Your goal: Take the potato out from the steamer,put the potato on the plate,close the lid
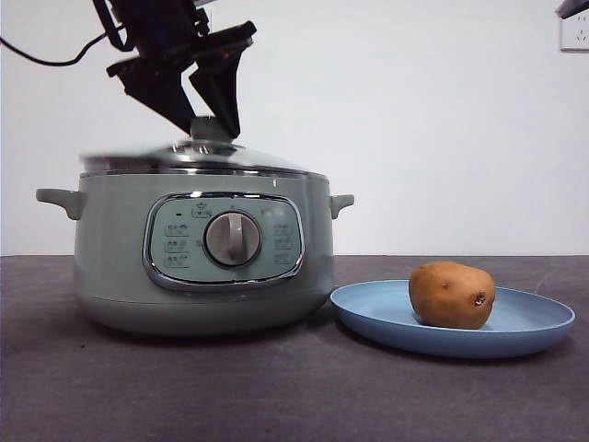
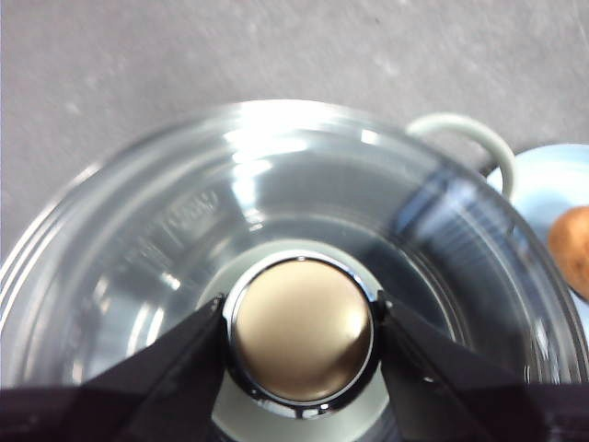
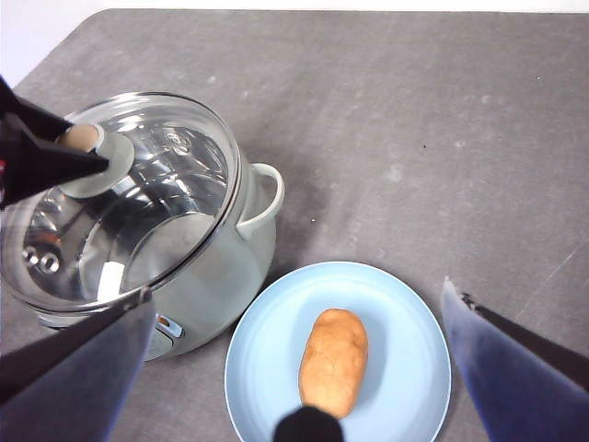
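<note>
The brown potato (image 1: 451,295) (image 3: 333,361) lies on the light-blue plate (image 1: 534,322) (image 3: 405,368), right of the pale-green steamer (image 1: 110,258) (image 3: 221,267). The glass lid (image 1: 184,157) (image 3: 166,184) sits at the steamer's rim, its left edge blurred; whether it rests fully I cannot tell. From above, my left gripper (image 1: 210,124) (image 2: 299,318) is shut on the lid's knob (image 2: 299,330), one jaw on each side. My right gripper (image 3: 296,290) is open and empty, high above the plate; it shows only as a dark tip (image 1: 572,7) in the front view.
The steamer's side handle (image 2: 465,133) (image 3: 267,198) points toward the plate, which nearly touches the steamer's base. A dark grey table (image 1: 276,396) carries everything. A cable (image 1: 46,57) hangs from the left arm at the upper left.
</note>
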